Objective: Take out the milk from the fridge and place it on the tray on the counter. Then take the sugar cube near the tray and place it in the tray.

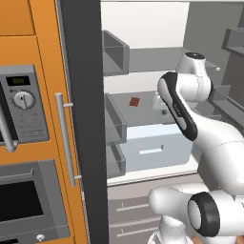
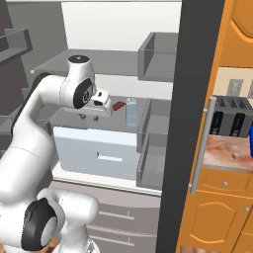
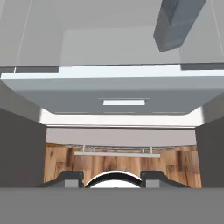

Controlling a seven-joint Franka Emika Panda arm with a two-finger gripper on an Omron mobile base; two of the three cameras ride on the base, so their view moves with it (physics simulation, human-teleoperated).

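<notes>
The fridge (image 2: 195,74) stands open with my arm reaching inside. The milk (image 2: 131,111), a small pale carton, stands upright on the middle shelf. My gripper (image 2: 89,117) points downward to the left of the milk, apart from it, above the pale drawer (image 2: 96,148). In the hand view my gripper (image 3: 111,180) is open with nothing between its fingertips (image 3: 70,179), looking down over the drawer front (image 3: 122,87). On the counter (image 2: 222,148) to the right lies the tiny sugar cube (image 2: 235,155). A sliver of the blue tray (image 2: 251,149) shows at the picture's right edge.
A small reddish-brown item (image 2: 118,106) lies on the shelf between my gripper and the milk, also seen as the same item (image 1: 134,101). Grey door bins (image 2: 155,143) flank the shelf. A toaster (image 2: 232,117) stands on the counter. An orange cabinet with an oven (image 1: 24,143) is left.
</notes>
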